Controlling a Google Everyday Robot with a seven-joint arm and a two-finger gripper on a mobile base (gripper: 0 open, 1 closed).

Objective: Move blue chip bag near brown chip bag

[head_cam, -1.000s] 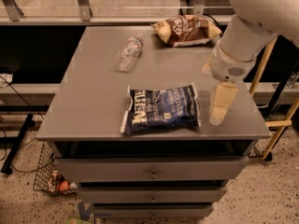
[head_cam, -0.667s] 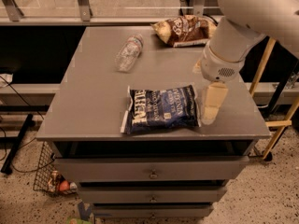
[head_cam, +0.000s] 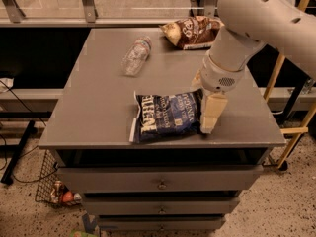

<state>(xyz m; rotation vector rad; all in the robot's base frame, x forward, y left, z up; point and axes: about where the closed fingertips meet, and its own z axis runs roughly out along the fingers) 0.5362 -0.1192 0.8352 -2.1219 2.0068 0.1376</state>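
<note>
Table (head_cam: 96,110): grey, flat top, with drawers (head_cam: 162,185) stacked beneath its front edge.
Blue chip bag (head_cam: 165,115): lies flat near the front edge of the table, a little right of centre, long side running left to right, white lettering facing up.
Brown chip bag (head_cam: 191,32): crinkled and puffy, at the back of the table, a little right of centre, well apart from the blue chip bag.
Clear bottle (head_cam: 136,57): on its side, a little left of centre, between the two bags in depth, touching neither.
Arm (head_cam: 256,19): white, enters from the upper right and bends down toward the table's front right.
Hand (head_cam: 211,116): cream-coloured, pointing down, at the right end of the blue chip bag and overlapping its edge; it is spread wide and starting to close.
Floor, left: a wire basket (head_cam: 52,189) beside the table.
</note>
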